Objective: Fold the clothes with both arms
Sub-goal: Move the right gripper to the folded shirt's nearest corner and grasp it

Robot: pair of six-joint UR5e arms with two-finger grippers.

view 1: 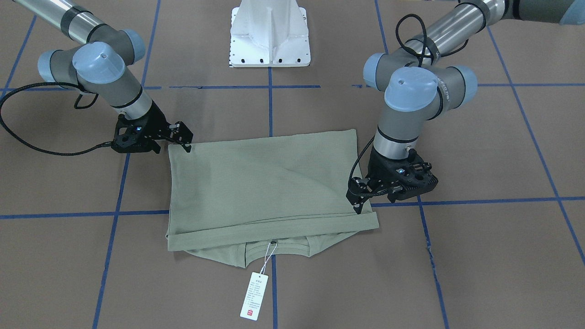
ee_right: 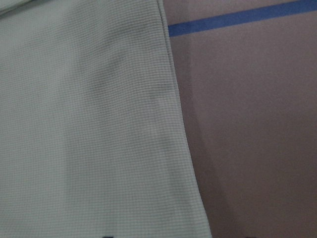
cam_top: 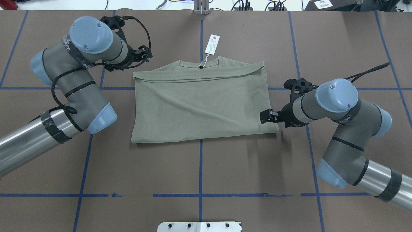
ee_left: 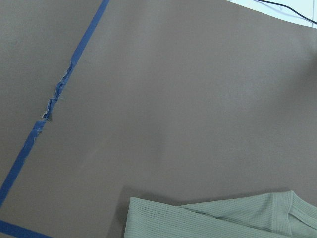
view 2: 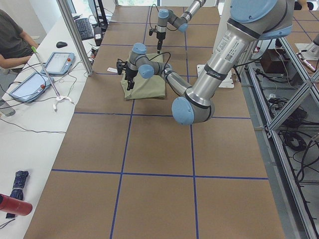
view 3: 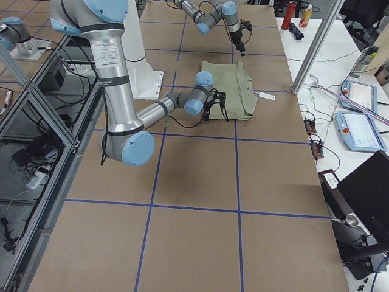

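Observation:
The pale green shirt (view 1: 265, 183) lies folded in a flat rectangle on the brown table, also in the overhead view (cam_top: 199, 103). Its collar and white hang tag (view 1: 254, 296) stick out on the side far from the robot. My left gripper (view 1: 358, 205) hovers at the shirt's far corner on my left; it looks open and holds nothing. Its wrist view shows that corner (ee_left: 223, 220) below it. My right gripper (view 1: 185, 139) sits at the shirt's near corner on my right, jaws apart and empty, also in the overhead view (cam_top: 264, 116). Its wrist view shows the shirt's edge (ee_right: 84, 124).
The white pedestal base (view 1: 269, 36) stands at the robot's side of the table. Blue tape lines (cam_top: 201, 167) cross the brown surface, one torn (ee_left: 54, 99). A person (view 2: 12, 40) and tablets (view 2: 55, 62) are at a side bench beyond the table.

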